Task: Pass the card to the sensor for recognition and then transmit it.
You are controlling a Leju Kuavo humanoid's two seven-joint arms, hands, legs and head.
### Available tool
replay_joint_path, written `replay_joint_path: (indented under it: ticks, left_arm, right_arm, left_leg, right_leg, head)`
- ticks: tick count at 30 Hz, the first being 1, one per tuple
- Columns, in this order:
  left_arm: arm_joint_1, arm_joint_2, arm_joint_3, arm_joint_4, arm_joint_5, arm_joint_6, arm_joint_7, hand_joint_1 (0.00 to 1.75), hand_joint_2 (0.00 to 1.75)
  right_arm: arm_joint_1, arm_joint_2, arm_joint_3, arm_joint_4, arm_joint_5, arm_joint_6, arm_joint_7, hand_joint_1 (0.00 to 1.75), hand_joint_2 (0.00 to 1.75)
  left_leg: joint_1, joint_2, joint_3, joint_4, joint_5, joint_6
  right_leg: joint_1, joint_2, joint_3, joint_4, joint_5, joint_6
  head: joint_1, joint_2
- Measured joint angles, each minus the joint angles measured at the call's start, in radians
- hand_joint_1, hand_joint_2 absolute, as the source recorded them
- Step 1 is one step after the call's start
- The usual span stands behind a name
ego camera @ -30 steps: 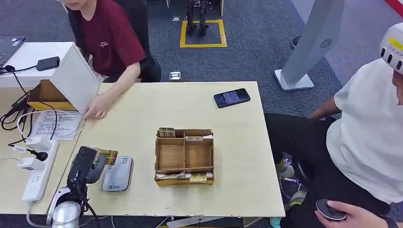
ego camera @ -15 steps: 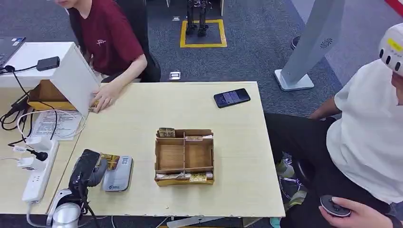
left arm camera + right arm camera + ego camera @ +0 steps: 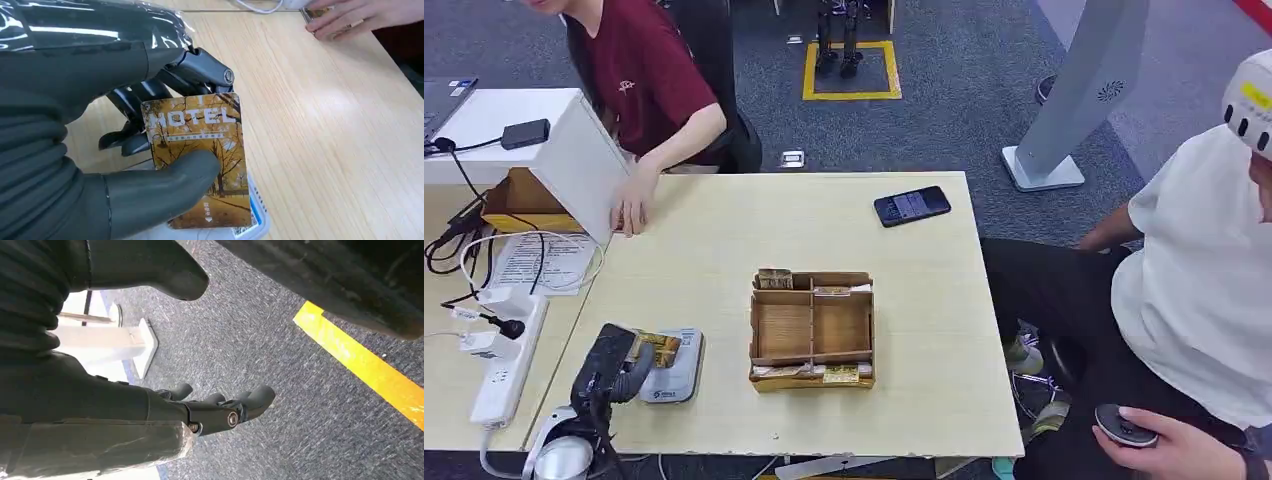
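Head view: my left hand [image 3: 612, 362] pinching card [image 3: 658, 349] over sensor [image 3: 672, 366], tray's [image 3: 812, 372] nine o'clock; reading underway, handover pending; right hand [image 3: 220, 407] hanging loosely curled, holding nothing.

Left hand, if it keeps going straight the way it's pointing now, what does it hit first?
Probably the card reader. The left hand holds the hotel card just over the reader's far left part, so the card would likely meet it first. How far the card is above the reader is unclear; beyond lies bare table.
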Motion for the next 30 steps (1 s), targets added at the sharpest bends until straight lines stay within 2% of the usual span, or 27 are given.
replay_joint_path:
  ticks: [12, 19, 24, 30]
  left_arm:
    - [0.026, 0.013, -0.043, -0.001, -0.027, 0.004, 0.002, 1.75, 1.75]
    - [0.026, 0.015, -0.092, -0.001, -0.182, 0.085, 0.030, 1.75, 1.75]
    - [0.017, 0.013, -0.122, 0.008, -0.375, 0.155, 0.059, 1.75, 1.75]
    - [0.004, 0.002, -0.123, 0.028, -0.433, 0.178, 0.054, 1.75, 1.75]
  right_arm:
    - [0.000, 0.000, -0.015, 0.000, 0.006, -0.001, -0.003, 0.00, 1.75]
    - [0.000, 0.006, -0.016, 0.000, 0.009, -0.002, 0.000, 0.00, 1.75]
    - [-0.001, 0.008, -0.018, 0.000, 0.018, -0.002, 0.001, 0.00, 1.75]
    - [-0.001, 0.013, -0.022, 0.000, 0.027, -0.002, 0.005, 0.00, 1.75]
  left_leg:
    - [0.000, 0.000, 0.000, 0.000, 0.000, 0.000]
    - [0.000, 0.000, 0.001, 0.000, 0.000, 0.000]
    - [0.000, 0.000, 0.001, 0.000, 0.000, 0.000]
    - [0.000, 0.000, 0.002, 0.000, 0.000, 0.000]
  right_leg:
    - [0.000, 0.000, 0.000, 0.000, 0.000, 0.000]
    - [0.000, 0.000, 0.001, 0.000, 0.000, 0.000]
    - [0.000, 0.000, 0.001, 0.000, 0.000, 0.000]
    - [0.000, 0.000, 0.003, 0.000, 0.000, 0.000]
  head:
    - [0.000, 0.000]
    - [0.000, 0.000]
    - [0.000, 0.000]
    - [0.000, 0.000]
